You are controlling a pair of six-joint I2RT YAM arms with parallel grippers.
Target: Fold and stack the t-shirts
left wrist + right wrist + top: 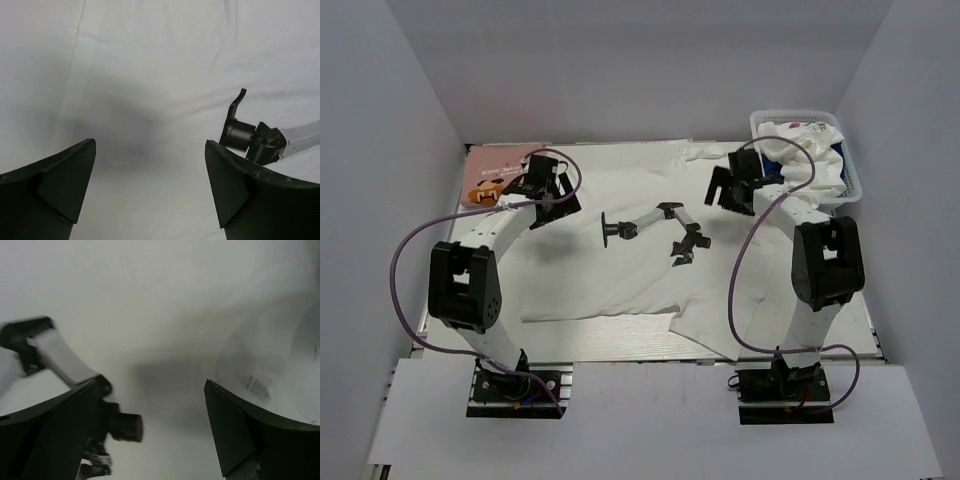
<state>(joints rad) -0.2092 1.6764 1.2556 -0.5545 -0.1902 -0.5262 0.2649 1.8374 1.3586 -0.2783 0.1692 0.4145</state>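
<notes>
A large plain white t-shirt [620,270] lies spread flat over the middle of the table. It fills the left wrist view [150,75] and the right wrist view [165,300], where its neck label [257,387] shows. My left gripper [555,203] hovers open and empty over the shirt's far left part; in its own view [150,145] only cloth lies between the fingers. My right gripper [725,190] hovers open and empty over the far right part [150,382]. A folded pink t-shirt [495,165] with brown print lies at the far left.
A black and white jointed gadget [650,225] lies on the shirt between the grippers, also seen in the wrist views [255,137] [60,360]. A white lattice basket [852,170] at the far right holds a white tee with coloured marks [800,135] and navy cloth [840,150].
</notes>
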